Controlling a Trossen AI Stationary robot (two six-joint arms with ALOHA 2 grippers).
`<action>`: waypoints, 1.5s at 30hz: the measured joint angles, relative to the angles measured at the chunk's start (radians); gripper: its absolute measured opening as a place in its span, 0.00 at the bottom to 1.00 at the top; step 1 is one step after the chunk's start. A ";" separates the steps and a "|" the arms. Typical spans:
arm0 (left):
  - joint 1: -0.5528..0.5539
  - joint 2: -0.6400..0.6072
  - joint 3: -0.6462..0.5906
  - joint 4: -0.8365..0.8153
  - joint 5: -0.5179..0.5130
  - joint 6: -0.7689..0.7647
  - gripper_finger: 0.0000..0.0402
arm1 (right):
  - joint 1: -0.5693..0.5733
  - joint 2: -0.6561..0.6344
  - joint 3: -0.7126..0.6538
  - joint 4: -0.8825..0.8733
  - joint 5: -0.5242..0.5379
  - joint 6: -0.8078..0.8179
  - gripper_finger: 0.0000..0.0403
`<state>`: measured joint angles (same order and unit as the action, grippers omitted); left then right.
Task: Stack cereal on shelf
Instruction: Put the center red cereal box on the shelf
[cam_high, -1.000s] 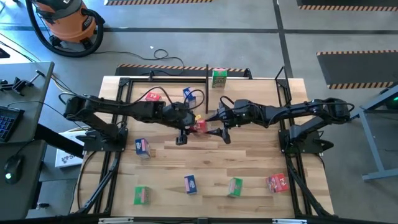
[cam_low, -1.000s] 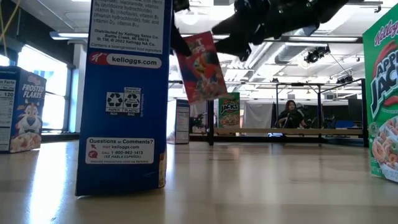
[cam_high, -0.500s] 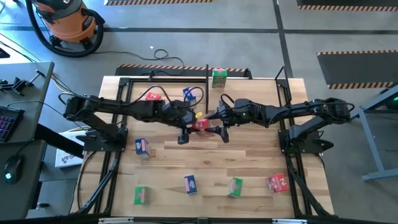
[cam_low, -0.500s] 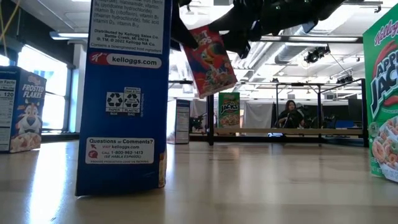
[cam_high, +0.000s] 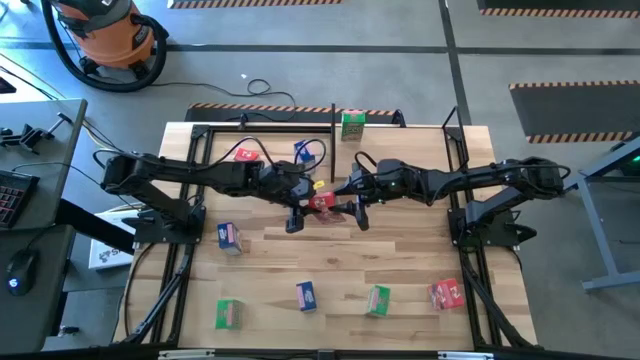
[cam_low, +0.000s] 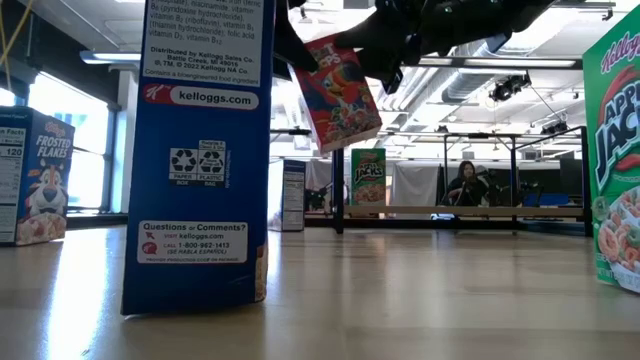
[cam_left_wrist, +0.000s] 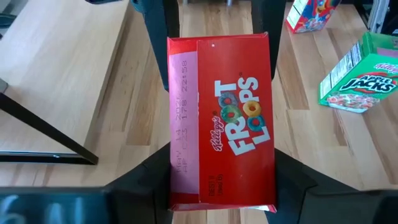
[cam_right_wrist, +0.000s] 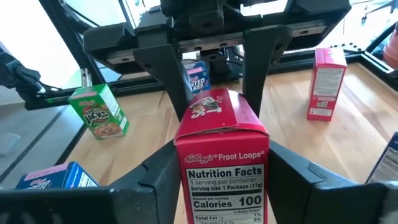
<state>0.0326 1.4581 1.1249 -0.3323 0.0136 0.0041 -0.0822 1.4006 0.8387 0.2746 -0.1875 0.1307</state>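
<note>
A red Froot Loops cereal box hangs above the table's middle between my two grippers. My left gripper comes from the left and my right gripper from the right; both are shut on the box. The low view shows the box tilted and clear of the tabletop. The shelf, a thin black rod rack with an upright post, stands at the far edge. A green cereal box stands on its base beside the post. My left gripper pinches the red box between its two fingers, on two opposite faces at the end nearest it. The box is tilted and lifted clear of the table. My right gripper pinches the same box between its two fingers, on the two faces either side of the Nutrition Facts panel, at the box's other end. It comes from the table's right.
A red box and a blue box lie at the far left, another blue box at the left. Several boxes stand along the near edge. The arms' black base frames flank the table. A person sits in the room behind.
The red box has risen a little and shifted slightly toward the table's right, staying tilted and clear of the table, with both grippers moving along with it.
</note>
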 joint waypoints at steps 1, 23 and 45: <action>0.000 -0.011 0.000 0.000 -0.002 0.000 0.43 | 0.000 0.000 0.000 0.006 -0.001 0.000 0.43; 0.001 -0.339 -0.453 0.553 -0.024 -0.095 0.47 | -0.012 -0.082 -0.004 0.015 0.029 -0.036 0.42; 0.035 -0.500 -0.850 1.037 -0.010 -0.263 0.47 | -0.694 -0.327 -0.005 -0.532 -0.218 -0.524 0.42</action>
<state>0.0677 0.9581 0.2752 0.7046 0.0034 -0.2584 -0.7764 1.0741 0.8341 -0.2577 -0.4056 -0.3938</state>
